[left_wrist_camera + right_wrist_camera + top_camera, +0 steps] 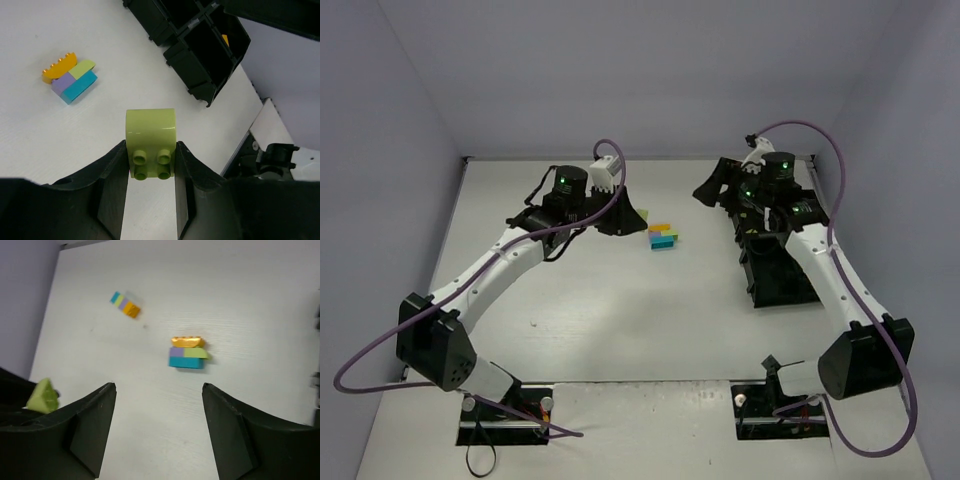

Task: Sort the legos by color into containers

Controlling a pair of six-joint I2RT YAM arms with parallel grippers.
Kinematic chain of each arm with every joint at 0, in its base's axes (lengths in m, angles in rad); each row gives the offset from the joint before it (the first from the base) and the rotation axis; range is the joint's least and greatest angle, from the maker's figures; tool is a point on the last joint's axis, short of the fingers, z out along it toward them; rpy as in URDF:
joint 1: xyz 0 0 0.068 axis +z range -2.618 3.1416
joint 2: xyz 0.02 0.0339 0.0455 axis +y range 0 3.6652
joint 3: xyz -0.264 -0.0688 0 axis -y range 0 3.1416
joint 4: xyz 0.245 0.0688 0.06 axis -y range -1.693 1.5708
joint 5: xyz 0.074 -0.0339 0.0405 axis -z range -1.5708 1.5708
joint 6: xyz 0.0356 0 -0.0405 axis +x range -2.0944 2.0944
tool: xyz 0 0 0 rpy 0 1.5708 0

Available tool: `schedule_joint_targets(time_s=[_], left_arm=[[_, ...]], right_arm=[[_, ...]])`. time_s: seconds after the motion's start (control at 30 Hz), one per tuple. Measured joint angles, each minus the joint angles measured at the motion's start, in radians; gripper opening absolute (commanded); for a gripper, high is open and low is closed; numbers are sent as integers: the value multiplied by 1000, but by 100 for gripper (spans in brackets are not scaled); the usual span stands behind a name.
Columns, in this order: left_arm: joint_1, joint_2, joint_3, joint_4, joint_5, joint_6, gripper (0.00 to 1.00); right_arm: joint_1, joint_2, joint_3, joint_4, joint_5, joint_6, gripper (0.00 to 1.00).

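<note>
Top external, Mia: where are the edges?

Jon, walls [410, 120] close the worktop [620, 320] at 9, 12 and 3 o'clock. The black tray [775, 265] sits along the 3 o'clock edge. The widest bare stretch runs from the middle towards 6 o'clock, as far as the two arm bases [500, 420].

And the legos?

One four-colour cluster [663, 236] lies near the middle, well apart from the tray, with a bare strip of worktop between them.

Is anything held?

In the left wrist view, the left end effector [150, 145] is clamped on one lime green brick [150, 125], studs facing the camera. From above, it sits at the cluster's 10 o'clock, near but not touching. The right end effector [158, 386] stands wide with nothing between its fingers, by the tray's 12 o'clock end.

Counts?

Two arms and one tray; I cannot count its compartments. The cluster shows four bricks: orange, lavender, lime and cyan. The right wrist view adds a second, smaller cluster [125, 304], blurred, at 11 o'clock of the first. One orange brick [225, 39] lies in a tray compartment.
</note>
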Motion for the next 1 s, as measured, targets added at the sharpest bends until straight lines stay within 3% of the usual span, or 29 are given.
schedule_joint_targets(time_s=[0.5,0.77,1.0], left_arm=[[-66,-105,-139,147,-153,533,3],[-76,-105,-165,203,-166,685,3],[-78,-105,-165,224,-153,726,3]], right_arm=[[230,136,171,15,-227,108,64],[289,169,176,15,-255,110,62],[317,196,176,16,-238,96,60]])
